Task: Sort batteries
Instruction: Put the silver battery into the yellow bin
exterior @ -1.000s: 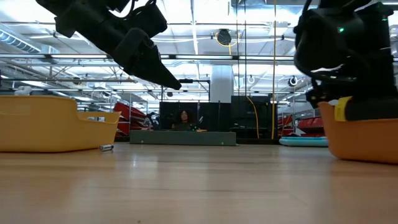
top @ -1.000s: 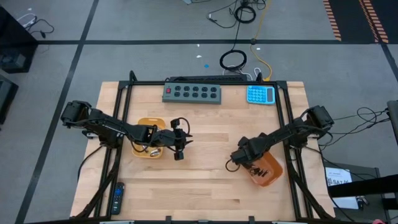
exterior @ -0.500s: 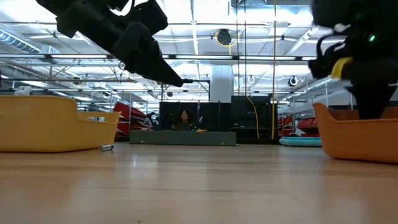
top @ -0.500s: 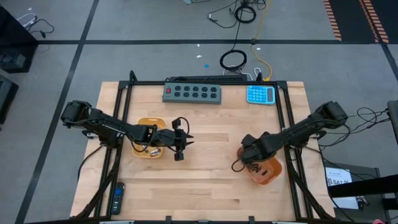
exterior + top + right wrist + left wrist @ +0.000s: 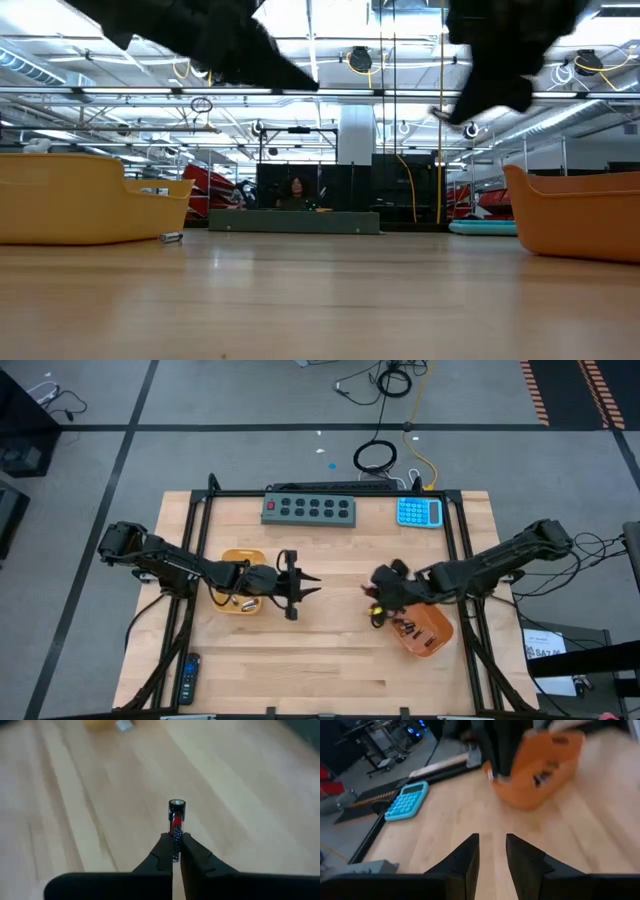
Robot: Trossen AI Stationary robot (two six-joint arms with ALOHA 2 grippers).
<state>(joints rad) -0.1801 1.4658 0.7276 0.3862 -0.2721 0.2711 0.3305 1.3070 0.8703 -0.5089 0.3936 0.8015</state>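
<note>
Battery (image 5: 176, 827) clamped (right end effector (image 5: 176, 845)), table (image 5: 330, 650).

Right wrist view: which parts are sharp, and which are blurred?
Right wrist view: the battery held in the right gripper is sharp, its label readable; the table behind it is smeared. Left wrist view: the orange tray is blurred, while the left gripper is crisp.

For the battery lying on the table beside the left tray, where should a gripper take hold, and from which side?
Grip the battery across its middle, coming straight down from above. It lies flat on its side on the table, just clear of the left tray, so its round flanks are exposed; jaws should straddle its width.
</note>
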